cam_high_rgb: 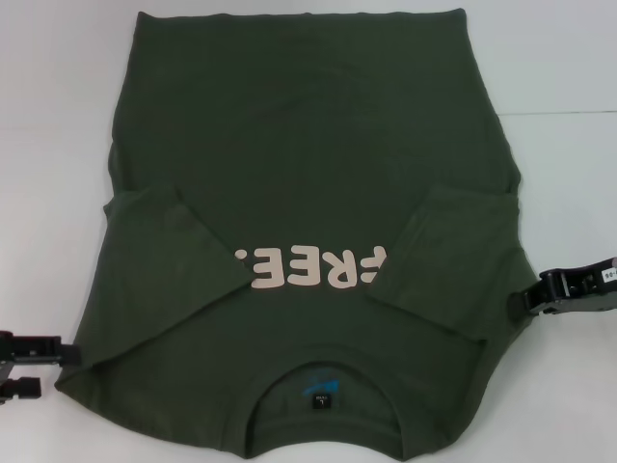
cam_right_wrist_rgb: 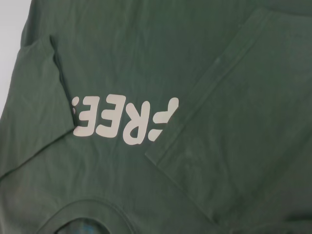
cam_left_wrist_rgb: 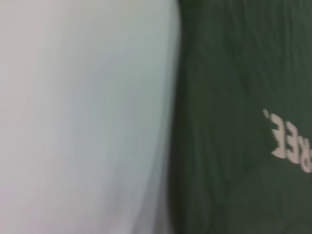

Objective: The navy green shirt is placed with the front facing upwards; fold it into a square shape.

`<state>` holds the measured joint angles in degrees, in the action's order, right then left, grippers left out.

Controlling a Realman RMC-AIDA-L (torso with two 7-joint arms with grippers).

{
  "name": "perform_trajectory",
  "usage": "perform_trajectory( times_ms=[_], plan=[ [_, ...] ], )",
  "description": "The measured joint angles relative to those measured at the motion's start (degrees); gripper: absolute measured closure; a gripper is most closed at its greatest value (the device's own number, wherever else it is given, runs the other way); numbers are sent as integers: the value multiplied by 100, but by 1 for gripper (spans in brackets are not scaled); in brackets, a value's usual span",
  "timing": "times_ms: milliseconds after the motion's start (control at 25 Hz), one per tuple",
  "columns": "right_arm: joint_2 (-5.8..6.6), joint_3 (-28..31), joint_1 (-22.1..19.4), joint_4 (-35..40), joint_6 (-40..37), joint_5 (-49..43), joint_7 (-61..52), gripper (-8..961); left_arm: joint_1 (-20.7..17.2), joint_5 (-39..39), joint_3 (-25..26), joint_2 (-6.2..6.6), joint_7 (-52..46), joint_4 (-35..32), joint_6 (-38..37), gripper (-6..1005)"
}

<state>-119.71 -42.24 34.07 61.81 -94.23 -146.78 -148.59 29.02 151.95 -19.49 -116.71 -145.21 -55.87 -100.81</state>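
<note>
Navy green shirt [cam_high_rgb: 308, 164] is lying flat and face up on the white tabletop [cam_high_rgb: 559, 68], covering most of it, with the collar [cam_high_rgb: 323, 371] at the near edge and the hem at the far edge. Both short sleeves are lying folded inward over the chest: the left sleeve [cam_high_rgb: 169, 241] is angling toward the middle from the left, and the right sleeve [cam_high_rgb: 453, 251] is doing the same from the right, its hemmed edge covering the start of the pale "FREE!" print [cam_high_rgb: 308, 265]. The print is reading upside down from the head view, sitting between the two sleeve tips. A small dark label [cam_high_rgb: 321, 398] is showing inside the neck opening.

The tabletop is showing plain and white along the far strip and down both sides of the cloth, with a faint seam line running across it on the right. Nothing of the room beyond the tabletop is showing.

The left tool [cam_high_rgb: 29, 362] is sitting low at the near left, just beside the shirt's shoulder edge; its fingers are spread. The right tool [cam_high_rgb: 569, 289] is hanging at the right, at the shirt's side edge, and its fingers are closed on the cloth.
</note>
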Motion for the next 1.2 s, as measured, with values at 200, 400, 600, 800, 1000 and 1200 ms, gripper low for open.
perform_trajectory(
  times_ms=[200,400,600,800,1000,1200],
  plan=[
    [0,-60,9,-3,13,0,2,909,-5,118,-123,-31,9,32,143,169],
    [0,-64,12,-3,79,0,11,909,67,125,-165,-36,4,199,271,163],
    [0,-66,27,-22,84,0,25,909,215,125,-252,-36,30,425,409,171],
    [0,-62,35,-65,83,4,31,908,244,97,-337,-36,7,466,506,178],
    [0,-37,28,-71,82,61,31,908,265,84,-318,-26,-31,471,524,186],
    [0,-35,31,-72,81,81,29,909,269,86,-331,-35,-43,472,611,194]
  ],
)
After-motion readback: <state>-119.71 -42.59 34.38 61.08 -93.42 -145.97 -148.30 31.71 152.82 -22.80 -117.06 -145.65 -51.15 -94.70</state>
